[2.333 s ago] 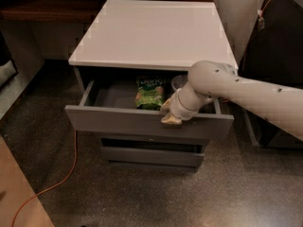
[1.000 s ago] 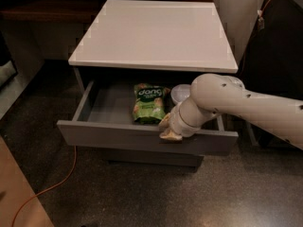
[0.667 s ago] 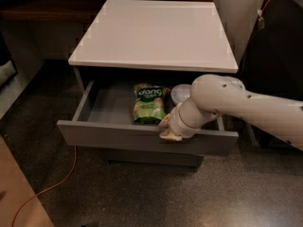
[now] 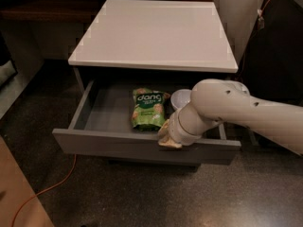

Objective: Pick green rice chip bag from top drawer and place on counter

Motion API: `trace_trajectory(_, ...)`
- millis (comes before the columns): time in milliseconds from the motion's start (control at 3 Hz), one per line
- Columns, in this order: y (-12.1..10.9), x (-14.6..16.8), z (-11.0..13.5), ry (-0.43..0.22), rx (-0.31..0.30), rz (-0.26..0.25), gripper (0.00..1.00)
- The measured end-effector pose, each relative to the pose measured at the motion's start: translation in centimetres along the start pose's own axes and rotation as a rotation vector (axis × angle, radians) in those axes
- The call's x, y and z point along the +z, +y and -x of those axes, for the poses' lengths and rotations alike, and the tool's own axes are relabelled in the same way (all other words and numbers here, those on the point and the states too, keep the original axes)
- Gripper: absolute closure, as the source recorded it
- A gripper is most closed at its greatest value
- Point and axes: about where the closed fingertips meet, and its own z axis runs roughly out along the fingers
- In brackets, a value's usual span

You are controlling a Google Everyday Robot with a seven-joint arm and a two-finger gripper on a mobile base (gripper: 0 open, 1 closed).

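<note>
The top drawer (image 4: pixel 94 143) is pulled open and shows its grey interior. The green rice chip bag (image 4: pixel 148 109) lies flat inside it near the middle, its white "dang" lettering facing up. A white bowl (image 4: pixel 180 99) sits just right of the bag, partly hidden by my arm. My gripper (image 4: pixel 169 138) is at the drawer's front edge, right of centre and just in front of the bag. The white arm reaches in from the right. The glossy white counter (image 4: pixel 154 33) tops the cabinet above the drawer.
A dark brown wooden shelf (image 4: pixel 42 8) runs behind at the left. An orange cable (image 4: pixel 45 188) trails across the speckled dark floor at lower left. A dark cabinet (image 4: pixel 274 41) stands to the right.
The drawer came further out early on, exposing the whole bag and the bowl. In the last second the gripper stays at the front edge and the drawer comes further out.
</note>
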Motion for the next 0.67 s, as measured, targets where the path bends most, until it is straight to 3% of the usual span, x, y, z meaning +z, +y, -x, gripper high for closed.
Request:
trace_trajectory(333, 0.0, 0.0, 0.0, 0.0, 0.0, 0.0, 0.59)
trace_trajectory(667, -1.0, -2.6, 1.6, -0.005, -0.035, -0.031, 0.36)
